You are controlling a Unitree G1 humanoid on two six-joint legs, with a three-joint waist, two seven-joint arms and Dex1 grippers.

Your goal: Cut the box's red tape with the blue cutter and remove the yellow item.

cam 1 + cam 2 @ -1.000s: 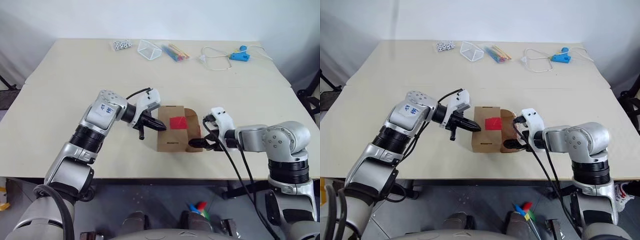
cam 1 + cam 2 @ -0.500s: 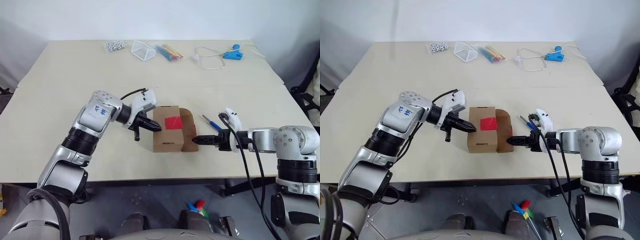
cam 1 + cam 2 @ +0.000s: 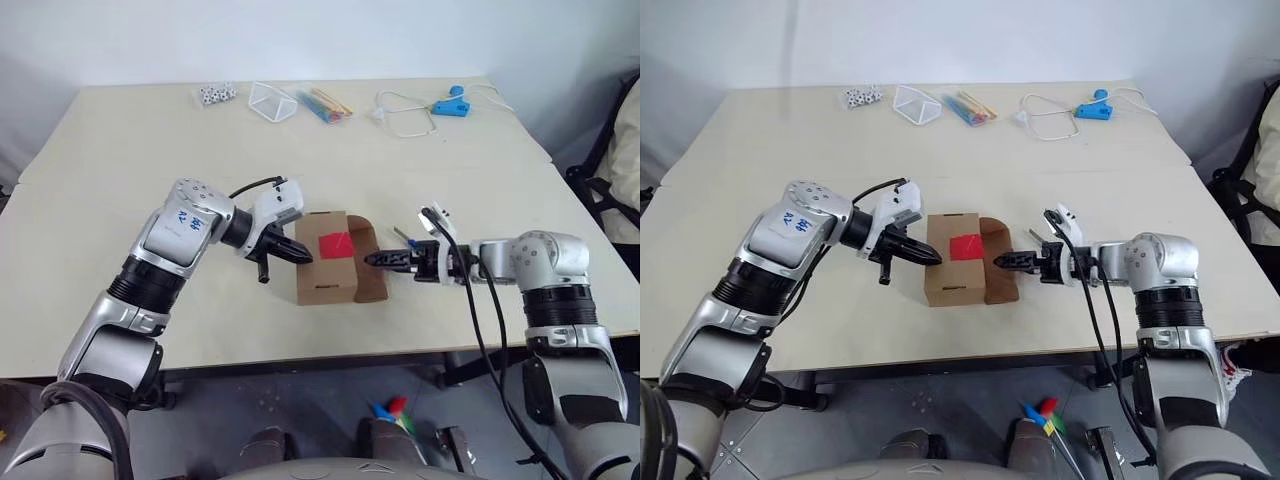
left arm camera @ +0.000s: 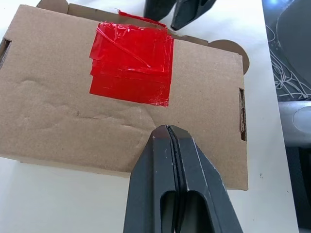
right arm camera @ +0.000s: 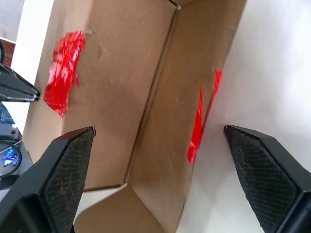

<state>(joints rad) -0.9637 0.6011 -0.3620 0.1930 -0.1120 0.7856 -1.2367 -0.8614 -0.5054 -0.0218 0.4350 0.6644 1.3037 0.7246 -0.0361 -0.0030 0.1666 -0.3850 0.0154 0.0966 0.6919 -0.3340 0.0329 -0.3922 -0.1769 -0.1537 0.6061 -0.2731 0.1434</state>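
Note:
The brown box [image 3: 322,270] lies mid-table with its right flap [image 3: 368,268] folded open. The red tape [image 3: 336,243] sits on its top, and a torn red strip [image 5: 198,119] clings to the flap. My left gripper [image 3: 300,255] is shut, its fingertips [image 4: 167,130] over the box's top by its left edge. My right gripper [image 3: 377,260] points at the flap from the right; its fingers [image 5: 53,179] stand wide open and hold nothing. The blue cutter [image 3: 402,236] lies on the table just behind that gripper. The yellow item is hidden.
Along the table's far edge lie small white beads [image 3: 215,95], a clear plastic container [image 3: 270,100], a bundle of coloured sticks [image 3: 322,103] and a light-blue gadget with a white cable [image 3: 445,106]. The table's front edge [image 3: 330,355] runs close below the box.
The camera has shifted. My right gripper has turned and moved in toward the open flap from the right. The left gripper has stayed at the box's left side.

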